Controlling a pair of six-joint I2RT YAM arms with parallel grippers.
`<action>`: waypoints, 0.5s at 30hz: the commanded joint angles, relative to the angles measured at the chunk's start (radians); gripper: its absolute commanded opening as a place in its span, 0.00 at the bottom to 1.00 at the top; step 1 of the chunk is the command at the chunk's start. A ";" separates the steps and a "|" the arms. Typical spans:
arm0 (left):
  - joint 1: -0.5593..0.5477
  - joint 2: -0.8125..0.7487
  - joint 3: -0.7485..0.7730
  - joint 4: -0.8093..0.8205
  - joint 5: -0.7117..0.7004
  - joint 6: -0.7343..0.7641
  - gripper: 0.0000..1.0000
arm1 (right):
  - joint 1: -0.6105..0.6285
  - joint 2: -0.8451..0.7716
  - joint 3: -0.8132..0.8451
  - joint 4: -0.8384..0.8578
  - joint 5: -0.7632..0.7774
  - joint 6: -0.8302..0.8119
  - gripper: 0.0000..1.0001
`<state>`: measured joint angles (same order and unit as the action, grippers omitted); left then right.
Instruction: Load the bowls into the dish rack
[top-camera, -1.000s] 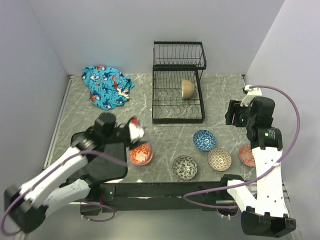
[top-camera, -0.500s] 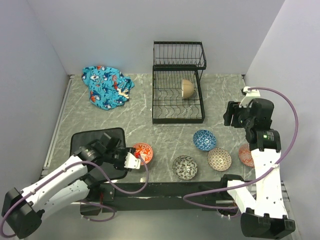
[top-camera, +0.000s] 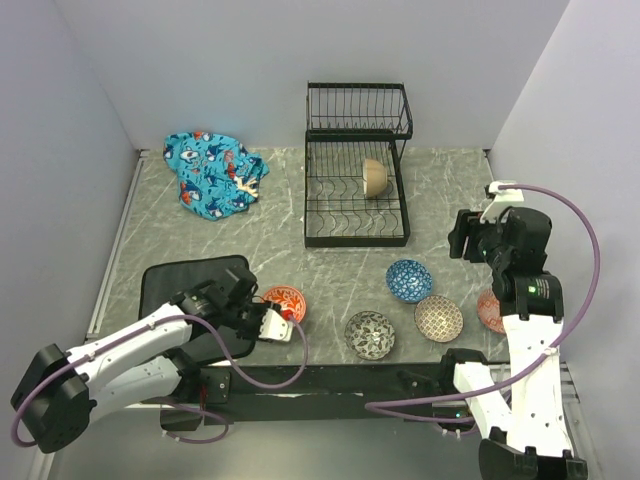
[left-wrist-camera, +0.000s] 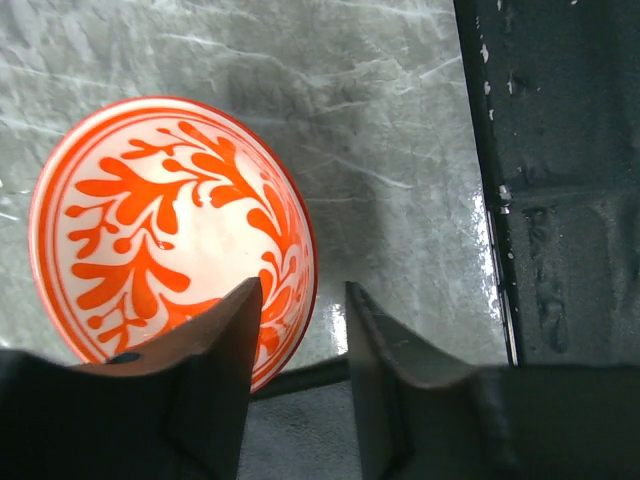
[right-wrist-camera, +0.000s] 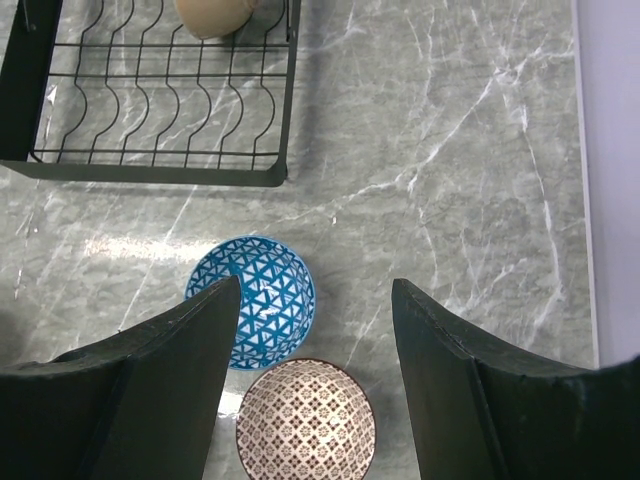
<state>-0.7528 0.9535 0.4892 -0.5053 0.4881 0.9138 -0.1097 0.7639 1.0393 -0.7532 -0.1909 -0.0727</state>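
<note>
Grey marbled table (top-camera: 270, 235) carries dish rack (top-camera: 355, 241) far centre, printed cloth (top-camera: 213, 172) far left, black mat (top-camera: 190, 278) near left, then red-orange floral bowl (top-camera: 285, 299), black-and-white bowl (top-camera: 370, 334), blue bowl (top-camera: 409, 280), brown dotted bowl (top-camera: 438, 318), salmon-orange bowl (top-camera: 490, 308) along the near right.

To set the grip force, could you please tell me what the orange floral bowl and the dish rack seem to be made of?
The orange floral bowl looks like glazed ceramic: glossy, with bright glints on its painted inside. The dish rack looks like thin metal wire with a black, dull coating; which metal cannot be told.
</note>
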 joint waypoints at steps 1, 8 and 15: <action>-0.010 0.005 -0.008 0.056 0.007 -0.016 0.38 | -0.002 -0.025 -0.002 0.011 0.018 -0.012 0.70; -0.011 0.008 0.038 0.013 0.023 -0.050 0.06 | -0.004 -0.023 -0.008 0.026 0.015 -0.009 0.70; -0.010 0.036 0.182 -0.059 0.052 -0.094 0.01 | -0.004 -0.014 0.001 0.034 0.016 -0.001 0.70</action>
<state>-0.7609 0.9707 0.5293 -0.5289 0.4915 0.8658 -0.1097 0.7494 1.0374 -0.7547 -0.1814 -0.0750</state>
